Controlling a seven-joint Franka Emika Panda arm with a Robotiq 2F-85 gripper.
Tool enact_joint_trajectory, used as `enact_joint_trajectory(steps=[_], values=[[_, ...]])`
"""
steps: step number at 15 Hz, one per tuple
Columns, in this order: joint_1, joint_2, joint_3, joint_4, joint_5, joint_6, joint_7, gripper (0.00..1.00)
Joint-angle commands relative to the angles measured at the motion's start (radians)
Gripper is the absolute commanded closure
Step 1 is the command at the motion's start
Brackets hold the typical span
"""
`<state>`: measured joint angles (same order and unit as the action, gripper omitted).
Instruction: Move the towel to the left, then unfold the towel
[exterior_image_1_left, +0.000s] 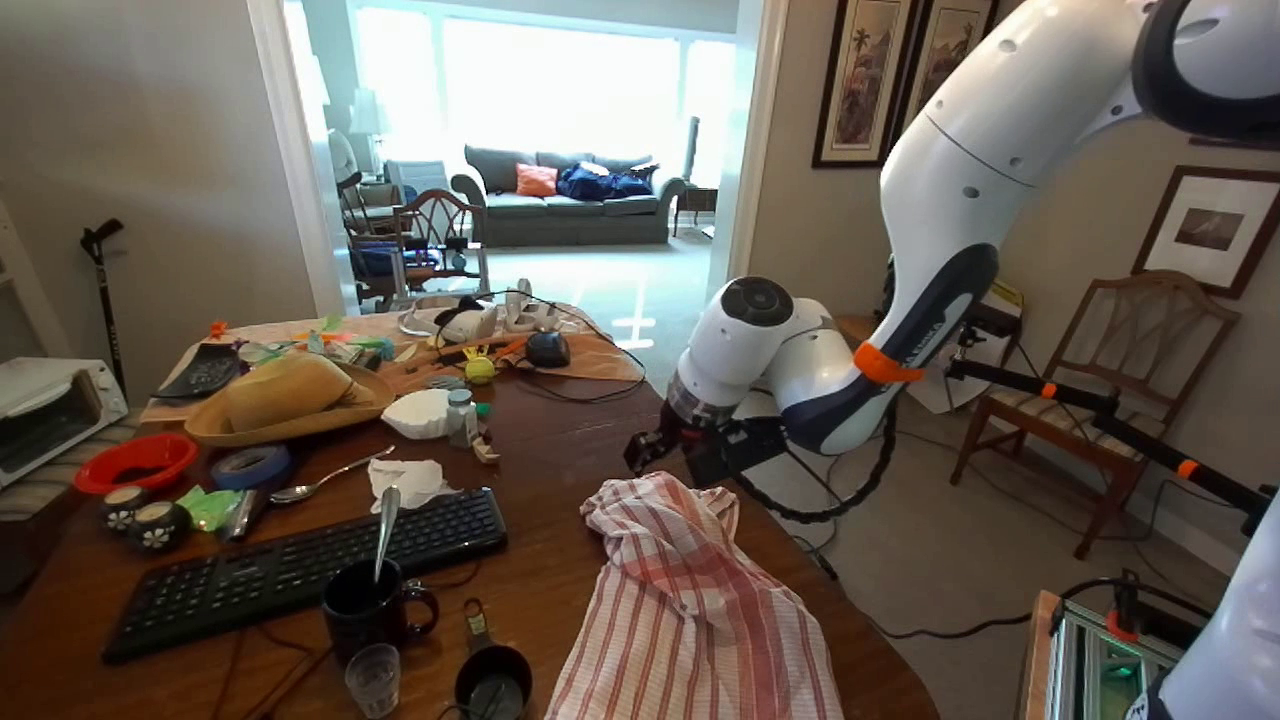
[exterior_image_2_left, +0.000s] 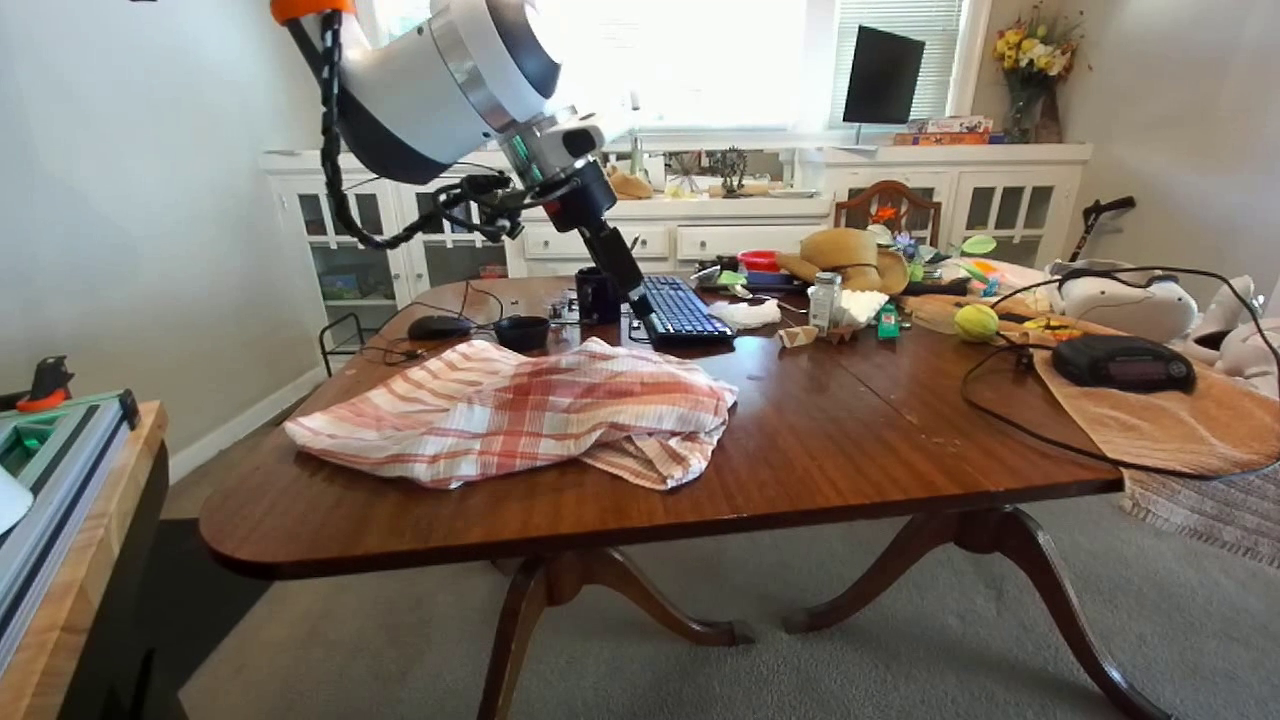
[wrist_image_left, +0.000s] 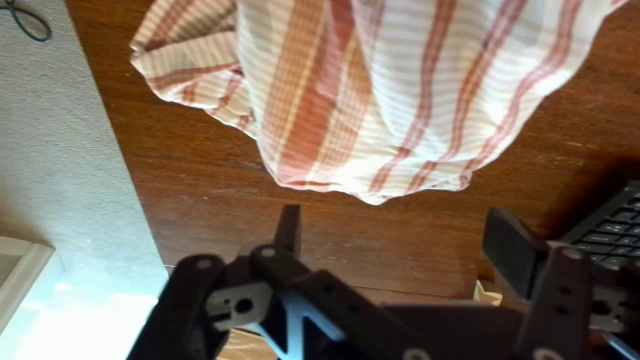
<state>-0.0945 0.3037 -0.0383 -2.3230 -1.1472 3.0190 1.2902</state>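
The towel, a rumpled white cloth with red stripes, lies bunched and partly folded on the table in both exterior views (exterior_image_1_left: 700, 620) (exterior_image_2_left: 520, 410). Its near edge and a folded corner show in the wrist view, where the towel (wrist_image_left: 415, 100) fills the upper part. My gripper (wrist_image_left: 394, 227) is open, its two fingers wide apart, with only tabletop seen between them. In that view the fingertips sit just short of the towel's edge, apart from it. An exterior view has the gripper (exterior_image_1_left: 648, 455) above the table, beyond the towel's far end; it appears also in an exterior view (exterior_image_2_left: 645, 318).
A black keyboard (exterior_image_1_left: 300, 565) lies beside the towel, with a dark mug (exterior_image_1_left: 365, 610) holding a spoon, a clear cup (exterior_image_1_left: 373, 680) and a black measuring cup (exterior_image_1_left: 493, 685) near it. Crumpled white paper (exterior_image_1_left: 408, 483) and a straw hat (exterior_image_1_left: 290, 395) are further off. The table edge (exterior_image_2_left: 600, 535) runs close along the towel.
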Motion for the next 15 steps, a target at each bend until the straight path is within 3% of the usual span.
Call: enact_joint_trajectory(steps=[1,4,6,9,15], values=[[-0.159,-0.085,0.030,-0.167,0.160,0.117,-0.253,0.00],[-0.341,-0.018,0.094,-0.218,0.242,0.283,-0.431,0.00],[-0.497,0.066,0.200,-0.217,0.210,0.361,-0.470,0.00],[-0.699,0.171,0.365,-0.168,0.117,0.328,-0.450,0.00],[-0.992,0.266,0.627,-0.053,0.185,0.136,-0.475,0.00]])
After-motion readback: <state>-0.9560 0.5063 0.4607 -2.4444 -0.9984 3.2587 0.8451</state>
